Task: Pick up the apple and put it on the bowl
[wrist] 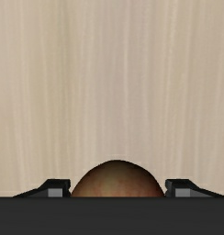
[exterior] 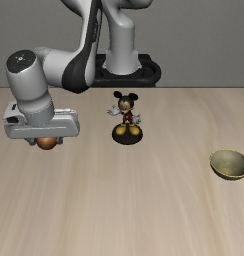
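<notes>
Wood-grained and pale, the tabletop carries everything, its streaks running away from the camera in the exterior view; the wrist view looks down on the same bare boards.

Next in bulk is the white and grey Franka arm. It rises from a black mount behind the Mickey Mouse figurine, then bends forward and down to the exterior view's left of that figurine. It ends in a blocky grey hand held low over the wood. The gripper hangs below that hand, left of the figurine and slightly nearer the camera, with its tips just above the table surface. In the wrist view the gripper sits directly over a rounded fruit. Whether the pincer is clamped on that fruit or merely stands around it, I cannot tell.

Mickey Mouse figurine stands upright near the middle of the table on a round black base, with black ears, red shorts and yellow shoes.

An olive-gold bowl rests far to the exterior view's right of the figurine and somewhat nearer the camera, mouth upward.

Smallest is the apple, reddish brown. It peeks out beneath the gripper to the left of the figurine, on the opposite side from the bowl and well apart from it. Its domed top shows close under the hand in the wrist view.
</notes>
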